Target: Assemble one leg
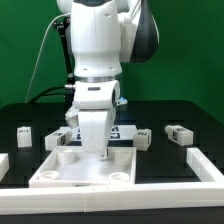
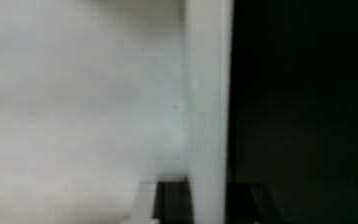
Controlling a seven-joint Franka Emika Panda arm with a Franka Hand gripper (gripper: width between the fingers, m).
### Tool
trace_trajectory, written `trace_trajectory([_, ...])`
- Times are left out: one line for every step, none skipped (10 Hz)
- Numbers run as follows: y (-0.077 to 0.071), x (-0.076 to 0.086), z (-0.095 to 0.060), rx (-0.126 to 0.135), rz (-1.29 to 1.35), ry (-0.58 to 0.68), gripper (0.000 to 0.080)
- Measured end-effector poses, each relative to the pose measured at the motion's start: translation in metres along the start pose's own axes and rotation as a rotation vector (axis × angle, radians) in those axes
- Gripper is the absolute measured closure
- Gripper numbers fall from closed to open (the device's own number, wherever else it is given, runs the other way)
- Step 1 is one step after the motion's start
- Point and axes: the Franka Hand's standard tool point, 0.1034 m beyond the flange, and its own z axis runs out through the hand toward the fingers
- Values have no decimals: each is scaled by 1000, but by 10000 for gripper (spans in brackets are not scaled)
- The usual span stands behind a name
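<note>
The large white square tray-like part (image 1: 60,170) lies in the middle of the black table. My gripper (image 1: 103,153) reaches straight down onto its far side. In the wrist view the gripper (image 2: 213,205) has a dark finger (image 2: 176,208) on each side of the part's raised white rim (image 2: 210,90), touching it. The part's flat surface (image 2: 87,100) fills one side of that view and black table the other. Several legs lie loose on the table: one (image 1: 25,132) at the exterior view's far left, one (image 1: 58,140) beside the part, one (image 1: 143,137) and one (image 1: 180,133) on the right.
A white rail (image 1: 208,165) runs along the exterior view's right and another along the front (image 1: 110,197). The marker board (image 1: 126,131) lies just behind the gripper. A green wall stands at the back.
</note>
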Motion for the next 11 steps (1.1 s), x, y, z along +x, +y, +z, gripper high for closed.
trace_trajectory([0, 0, 0, 0, 0, 0, 741])
trace_trajectory([0, 0, 0, 0, 0, 0, 741])
trace_trajectory([0, 0, 0, 0, 0, 0, 741])
trace_trajectory([0, 0, 0, 3, -27, -2, 741])
trace_trajectory([3, 1, -1, 7, -83, -8, 741])
trace_trajectory([3, 6, -1, 7, -92, -6, 741])
trace_trajectory([2, 15, -1, 5, -107, -3, 741])
trace_trajectory([0, 27, 0, 5, -122, -2, 741])
trace_trajectory([-2, 41, 1, -1, -131, 5, 741])
trace_trajectory([-3, 50, 1, -4, -140, 8, 741])
trace_trajectory([-2, 46, 1, -4, -133, 7, 741])
